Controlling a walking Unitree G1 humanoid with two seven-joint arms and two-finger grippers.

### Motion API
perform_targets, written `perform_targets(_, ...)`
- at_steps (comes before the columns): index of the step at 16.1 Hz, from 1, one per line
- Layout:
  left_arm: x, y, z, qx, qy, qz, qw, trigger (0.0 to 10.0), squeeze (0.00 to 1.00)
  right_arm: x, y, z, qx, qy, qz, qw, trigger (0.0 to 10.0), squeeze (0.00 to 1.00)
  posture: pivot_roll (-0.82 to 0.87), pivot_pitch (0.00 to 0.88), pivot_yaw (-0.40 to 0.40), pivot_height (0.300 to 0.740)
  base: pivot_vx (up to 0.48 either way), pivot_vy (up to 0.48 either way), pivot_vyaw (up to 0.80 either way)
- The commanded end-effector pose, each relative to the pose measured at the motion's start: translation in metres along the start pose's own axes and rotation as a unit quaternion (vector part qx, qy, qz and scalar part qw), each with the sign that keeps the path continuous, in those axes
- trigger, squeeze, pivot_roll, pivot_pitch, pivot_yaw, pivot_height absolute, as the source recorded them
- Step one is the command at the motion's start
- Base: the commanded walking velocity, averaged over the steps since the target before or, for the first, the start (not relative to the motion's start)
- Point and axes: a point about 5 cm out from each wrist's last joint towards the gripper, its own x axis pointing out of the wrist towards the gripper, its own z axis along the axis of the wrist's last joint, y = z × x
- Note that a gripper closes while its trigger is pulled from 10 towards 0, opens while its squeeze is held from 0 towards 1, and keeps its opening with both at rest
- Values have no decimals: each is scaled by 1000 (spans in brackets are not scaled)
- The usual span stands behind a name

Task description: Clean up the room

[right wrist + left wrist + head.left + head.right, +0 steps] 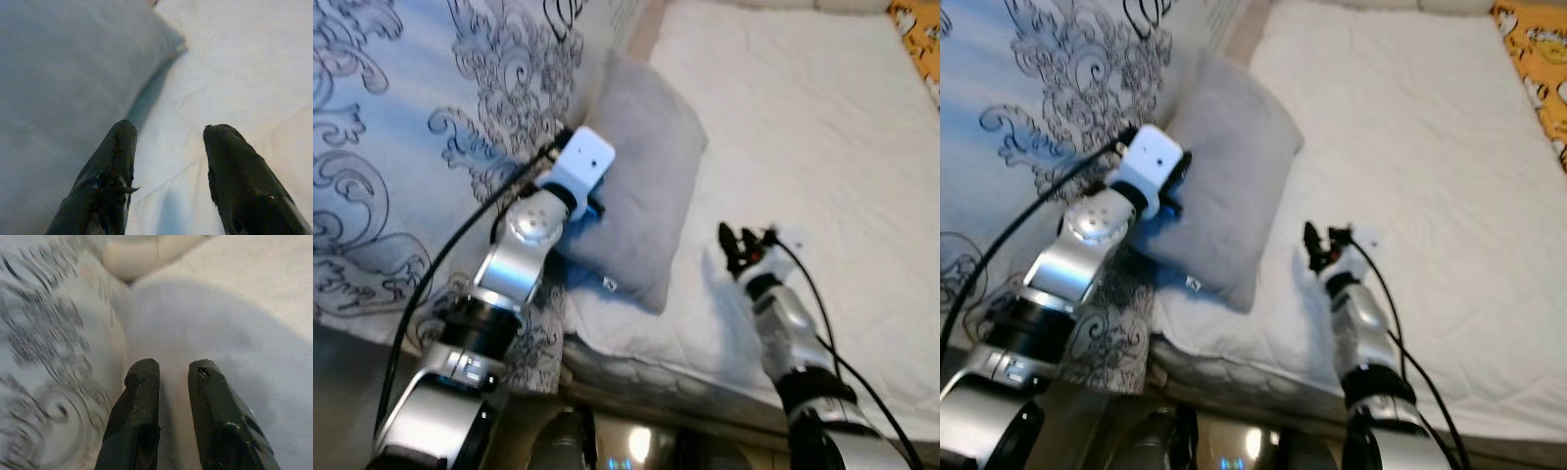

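Two grippers are seen over a bed (822,127) covered by a white sheet. A grey pillow (646,186) lies on the bed's left part, beside a patterned quilt (401,127). The left gripper (173,382) is held above the pillow near its quilt-side edge, its jaws held narrowly apart with nothing clamped between them. The right gripper (168,147) is held just above the sheet, beside the pillow's right edge, its jaws spread wide and released.
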Motion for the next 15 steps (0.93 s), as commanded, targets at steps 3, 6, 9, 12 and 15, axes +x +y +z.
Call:
perform_targets(3, 2, 6, 21, -25, -54, 2, 998, 10000, 1000, -6, 5, 17, -12, -32, 20, 999, 10000, 1000, 24, 0, 17, 740, 0, 0, 0)
perform_targets(6, -6, -1, 24, -129, -78, -19, 988, 10000, 1000, -16, 19, 28, -32, -36, 35, 998, 10000, 1000, 6, 0, 17, 740, 0, 0, 0)
perform_targets(9, -28, -11, 6, -212, -43, -17, 976, 10000, 808, -27, 30, 35, -75, -32, 26, 996, 10000, 388, -13, 0, 21, 740, 0, 0, 0)
perform_targets(12, -54, -20, -9, -230, -22, 6, 973, 10000, 796, -39, 41, 42, -86, -19, 6, 996, 10000, 0, -32, 0, 17, 740, 0, 0, 0)
perform_targets(15, -66, -26, -16, -234, 3, 20, 972, 10000, 804, -50, 52, 42, -92, -6, 9, 996, 10000, 0, -40, 0, 5, 740, 0, -209, 0)
